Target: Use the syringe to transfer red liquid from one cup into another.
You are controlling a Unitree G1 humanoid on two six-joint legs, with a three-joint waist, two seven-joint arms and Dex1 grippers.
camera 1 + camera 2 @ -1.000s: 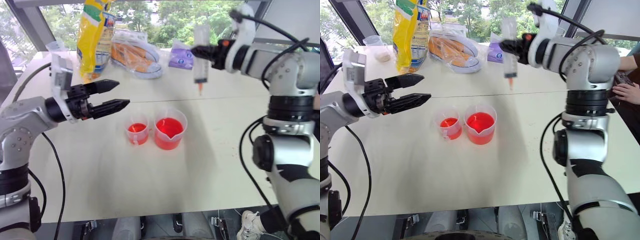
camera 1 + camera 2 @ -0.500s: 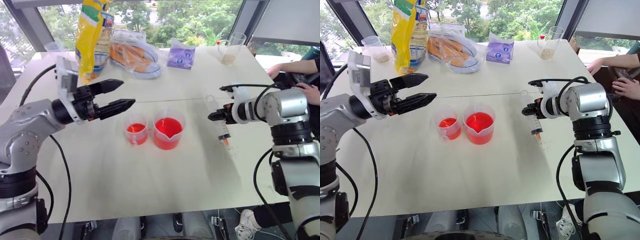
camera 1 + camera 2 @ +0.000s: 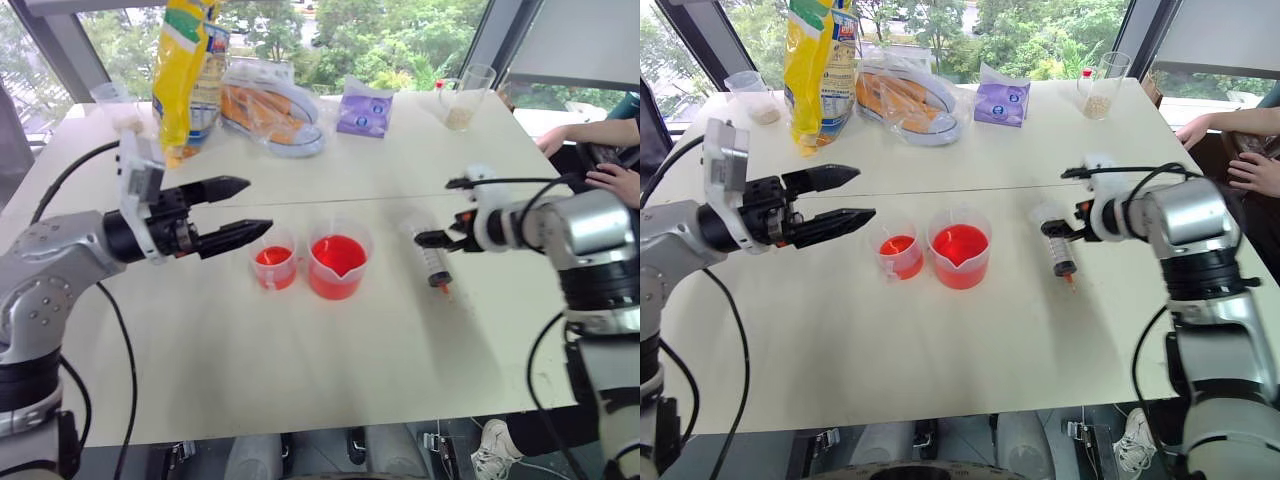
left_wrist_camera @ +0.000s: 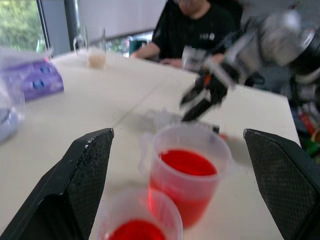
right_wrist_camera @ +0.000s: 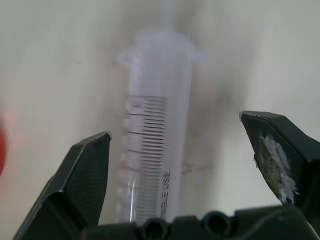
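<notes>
The syringe [image 3: 431, 260] lies flat on the white table [image 3: 300, 360], right of both cups, its orange-red tip [image 3: 445, 291] pointing toward the front edge. My right gripper [image 3: 434, 238] hovers right over its barrel, fingers spread wide; in the right wrist view the syringe [image 5: 154, 150] rests untouched between the open fingers [image 5: 87, 170]. The wider spouted cup [image 3: 338, 264] holds red liquid [image 3: 337, 255]. Just to its left stands the smaller handled cup [image 3: 273, 263], also with some red liquid. My left gripper [image 3: 258, 204] is open in the air left of the cups, empty.
Along the far side of the table are a yellow bag [image 3: 186, 70], a packet of orange food [image 3: 272, 110], a purple pack [image 3: 363, 112], a glass [image 3: 465, 98] and a small clear cup [image 3: 113, 100]. A person's hands [image 3: 603, 178] rest at the right edge.
My right gripper brought the syringe down from the air onto the table, then opened and let it go. The left gripper stayed about where it was.
</notes>
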